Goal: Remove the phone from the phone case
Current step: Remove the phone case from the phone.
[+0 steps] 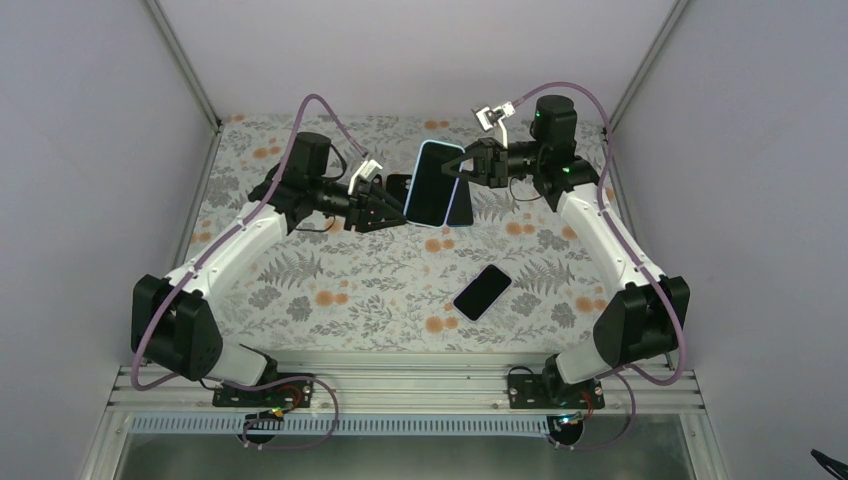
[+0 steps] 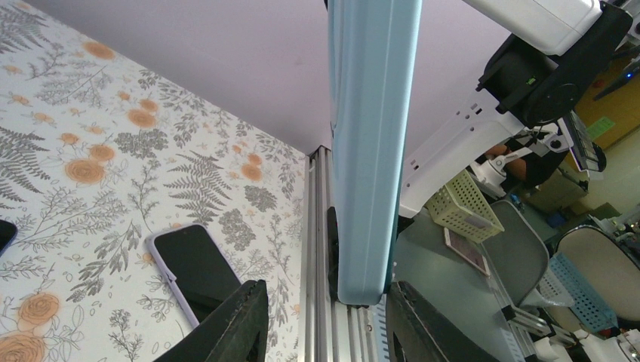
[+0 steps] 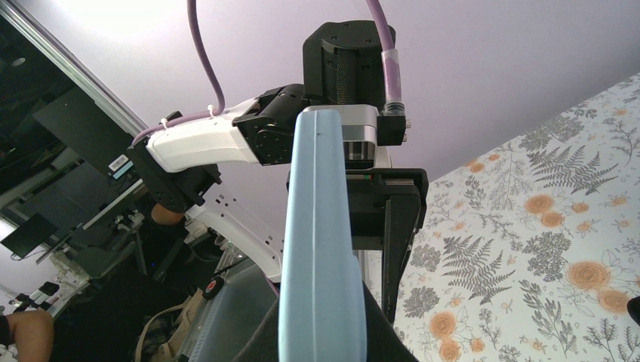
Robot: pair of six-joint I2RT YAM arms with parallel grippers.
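A phone with a dark screen sits in a light blue case [image 1: 432, 183], held upright in the air above the middle back of the table. My right gripper [image 1: 463, 168] is shut on its right edge. In the right wrist view the case's edge [image 3: 321, 226] rises between the two fingers of that gripper [image 3: 321, 343]. My left gripper [image 1: 392, 208] is at the case's left side, open. In the left wrist view the case [image 2: 370, 151] hangs between the spread fingers of that gripper [image 2: 332, 309], closer to the right finger [image 2: 423, 328] and apart from the left one.
A second phone in a lavender case [image 1: 482, 292] lies screen up on the floral table [image 1: 330, 290], front right of centre; it also shows in the left wrist view [image 2: 196, 268]. A dark flat object [image 1: 398, 185] lies behind the left gripper. Metal frame posts stand at the back corners.
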